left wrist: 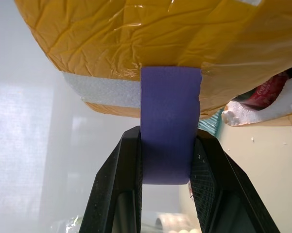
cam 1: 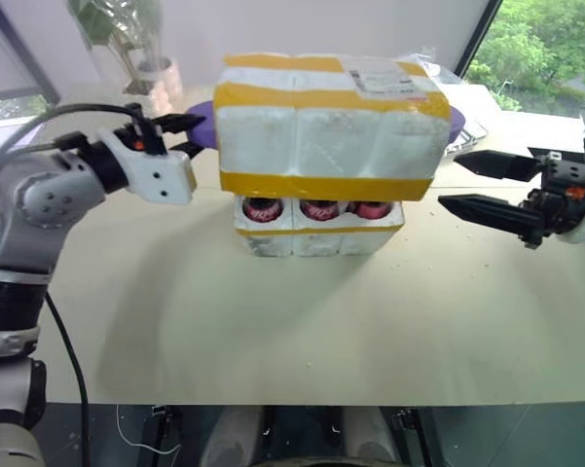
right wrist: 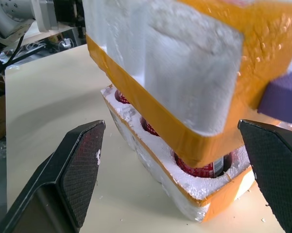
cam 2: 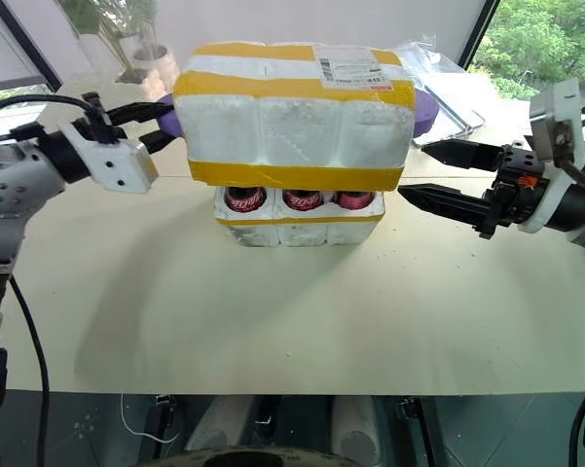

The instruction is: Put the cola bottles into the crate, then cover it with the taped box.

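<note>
Three caps: red tops of cola bottles [cam 1: 319,209] show in near row of crate, upright in wells.
Table: cream top [cam 1: 273,321], bare at near edge; white foam crumbs scattered by crate.
Crate: low white foam tray [cam 1: 316,236] w/ yellow band, mid-table; long axis runs left-right.
Box: big white foam box [cam 1: 331,126] w/ yellow tape bands, hangs just above crate, long axis left-right, parallel to crate. Tilted slightly: its right end sits lower. White label on top, toward right-rear. Bottle caps visible in gap under it, so not seated.
Purple tab: strip [left wrist: 169,124] coming off box's left end; another purple tab at right end.
L gripper: [left wrist: 167,160] clenched on purple tab, fingers pinch it from both sides; points level toward box from left.
R gripper: [cam 2: 438,175] released, jaws wide, holds nothing; points level at box's right end, near but apart.
Far: potted plant, clear plastic bag, windows behind table.
</note>
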Controlling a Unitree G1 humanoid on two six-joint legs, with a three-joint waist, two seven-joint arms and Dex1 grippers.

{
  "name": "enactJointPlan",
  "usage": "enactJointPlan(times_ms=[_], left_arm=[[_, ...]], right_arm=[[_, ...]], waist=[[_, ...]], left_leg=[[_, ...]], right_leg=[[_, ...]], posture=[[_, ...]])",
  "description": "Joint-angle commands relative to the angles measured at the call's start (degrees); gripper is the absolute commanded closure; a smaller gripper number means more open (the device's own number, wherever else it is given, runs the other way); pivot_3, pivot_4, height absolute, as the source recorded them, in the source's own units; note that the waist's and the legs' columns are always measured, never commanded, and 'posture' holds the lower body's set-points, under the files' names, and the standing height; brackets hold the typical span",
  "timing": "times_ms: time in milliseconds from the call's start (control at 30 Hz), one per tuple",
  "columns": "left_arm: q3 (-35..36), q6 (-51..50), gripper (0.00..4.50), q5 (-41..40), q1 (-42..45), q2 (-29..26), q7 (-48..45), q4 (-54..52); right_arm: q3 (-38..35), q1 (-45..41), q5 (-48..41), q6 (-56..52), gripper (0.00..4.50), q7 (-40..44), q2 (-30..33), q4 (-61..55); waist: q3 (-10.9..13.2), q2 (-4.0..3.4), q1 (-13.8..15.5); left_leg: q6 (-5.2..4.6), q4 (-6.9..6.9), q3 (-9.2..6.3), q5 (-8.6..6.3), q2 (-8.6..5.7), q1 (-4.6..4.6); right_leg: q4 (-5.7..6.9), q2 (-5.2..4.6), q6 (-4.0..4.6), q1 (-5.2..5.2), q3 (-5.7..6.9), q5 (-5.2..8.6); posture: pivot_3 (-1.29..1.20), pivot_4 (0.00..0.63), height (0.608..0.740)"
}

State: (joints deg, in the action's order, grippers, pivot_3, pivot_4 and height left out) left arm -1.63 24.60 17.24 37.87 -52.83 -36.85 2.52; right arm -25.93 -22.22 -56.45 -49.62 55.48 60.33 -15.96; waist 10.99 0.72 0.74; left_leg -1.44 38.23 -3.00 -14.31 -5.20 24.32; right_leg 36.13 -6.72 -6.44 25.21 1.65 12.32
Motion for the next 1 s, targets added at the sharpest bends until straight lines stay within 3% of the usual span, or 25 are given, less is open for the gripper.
enactJointPlan(times_ms=[33, 100, 233, 267, 400, 500, 600, 633, 667, 733, 767, 800, 1000], left_arm=[[0.4, 0.6, 2.93, 3.4, -0.7, -1.8, 1.5, -0.4], [0.6, 0.4, 2.29, 4.3, -2.1, -2.3, 1.3, -1.0], [2.2, 0.2, 0.21, 4.6, -5.9, -4.0, 1.0, -3.6], [2.8, 0.2, 0.03, 4.1, -7.2, -4.6, 0.7, -4.6], [7.8, 0.1, 0.03, 0.4, -14.0, -8.2, -0.8, -7.0], [13.3, -2.5, 0.03, -10.4, -19.0, -9.5, -5.6, -8.8], [20.3, -16.2, 0.03, -26.6, -23.0, -9.2, -13.2, -11.1], [22.3, -22.8, 0.03, -31.1, -24.0, -9.6, -15.1, -11.7], [25.7, -36.5, 0.03, -40.9, -26.2, -11.0, -18.3, -13.3], [36.5, -64.7, 0.03, -67.7, -30.3, -14.7, -27.2, -14.0], [39.8, -73.5, 0.03, -76.1, -30.5, -16.1, -29.8, -12.4], [41.3, -77.0, 0.03, -79.2, -29.6, -16.6, -30.3, -10.6], [39.6, -79.9, 0.03, -77.4, -28.0, -17.1, -28.8, -11.4]], right_arm=[[-2.8, -0.1, -0.4, 0.7, 0.00, 0.1, 0.8, -1.1], [-2.7, 0.2, -0.1, 0.8, 0.00, 0.2, 0.9, -1.3], [-2.2, 1.3, 1.1, 1.5, 0.00, 1.0, 1.3, -1.6], [-2.2, 1.6, 1.3, 1.6, 0.00, 1.4, 1.4, -1.5], [-1.8, 2.0, 2.4, 1.8, 0.00, 2.8, 1.9, -1.0], [-1.4, 2.7, 3.7, 2.4, 0.00, 4.3, 2.6, -0.5], [-0.7, 3.0, 5.2, 3.6, 0.00, 5.4, 2.8, 0.3], [-0.4, 2.8, 5.3, 3.7, 0.00, 5.5, 2.7, 0.5], [0.0, 2.6, 5.8, 4.0, 0.00, 5.7, 2.7, 0.6], [0.7, 2.3, 6.6, 4.9, 0.00, 6.4, 2.5, 0.9], [0.9, 2.1, 6.6, 5.0, 0.00, 6.7, 2.3, 1.2], [1.0, 1.7, 6.3, 4.9, 0.00, 6.8, 2.1, 1.4], [4.5, -1.0, 7.6, 5.6, 0.00, 7.4, 1.2, 3.8]], waist=[[0.0, 0.00, -0.1], [0.0, -0.01, -0.1], [0.0, 0.00, 0.0], [0.0, -0.01, 0.0], [0.0, -0.02, 0.0], [0.0, -0.02, 0.0], [0.0, -0.03, -0.1], [0.0, -0.03, -0.1], [0.0, -0.03, -0.1], [0.0, -0.04, -0.5], [0.0, -0.06, -0.8], [0.0, -0.06, -1.0], [0.1, -0.12, -1.3]], left_leg=[[0.00, 0.00, 0.00, 0.00, 0.01, 0.00], [0.00, -0.01, 0.00, 0.00, 0.02, -0.02], [0.00, -0.01, 0.00, 0.00, 0.01, -0.01], [0.00, -0.01, 0.00, 0.00, 0.01, -0.01], [0.00, -0.01, -0.01, 0.00, 0.02, -0.01], [0.01, -0.02, -0.02, -0.01, 0.05, -0.02], [0.01, -0.01, -0.02, -0.01, 0.06, -0.02], [0.01, -0.01, -0.02, -0.01, 0.06, -0.02], [0.01, -0.01, -0.03, -0.01, 0.06, -0.02], [0.00, -0.01, -0.03, -0.01, 0.08, -0.02], [0.00, -0.02, -0.03, -0.01, 0.08, -0.04], [0.00, -0.02, -0.04, -0.01, 0.09, -0.03], [0.01, -0.19, -0.05, -0.03, 0.07, -0.81]], right_leg=[[0.00, 0.02, 0.00, 0.01, 0.00, 0.00], [0.01, 0.02, 0.00, 0.01, 0.00, 0.00], [0.01, 0.00, 0.00, 0.01, -0.01, 0.00], [0.01, 0.00, 0.00, 0.01, -0.01, 0.00], [0.00, -0.04, 0.00, 0.02, -0.01, 0.00], [0.00, -0.05, 0.01, 0.02, -0.01, 0.00], [-0.01, -0.06, 0.01, 0.03, -0.01, 0.01], [-0.01, -0.06, 0.01, 0.01, -0.01, 0.01], [-0.01, -0.05, 0.01, 0.02, 0.00, 0.01], [0.02, 0.01, 0.00, 0.02, 0.00, 0.02], [0.02, 0.07, 0.00, 0.03, -0.01, 0.02], [0.02, 0.11, -0.01, 0.06, -0.01, 0.04], [-0.09, -0.02, 0.00, -0.72, 0.00, 0.12]], posture=[[0.00, 0.150, 0.738], [0.00, 0.150, 0.738], [0.00, 0.150, 0.738], [0.00, 0.150, 0.738], [0.00, 0.150, 0.738], [0.00, 0.150, 0.738], [0.00, 0.150, 0.738], [0.00, 0.150, 0.738], [0.00, 0.150, 0.738], [0.00, 0.150, 0.738], [0.00, 0.150, 0.738], [0.00, 0.150, 0.738], [0.00, 0.150, 0.738]])
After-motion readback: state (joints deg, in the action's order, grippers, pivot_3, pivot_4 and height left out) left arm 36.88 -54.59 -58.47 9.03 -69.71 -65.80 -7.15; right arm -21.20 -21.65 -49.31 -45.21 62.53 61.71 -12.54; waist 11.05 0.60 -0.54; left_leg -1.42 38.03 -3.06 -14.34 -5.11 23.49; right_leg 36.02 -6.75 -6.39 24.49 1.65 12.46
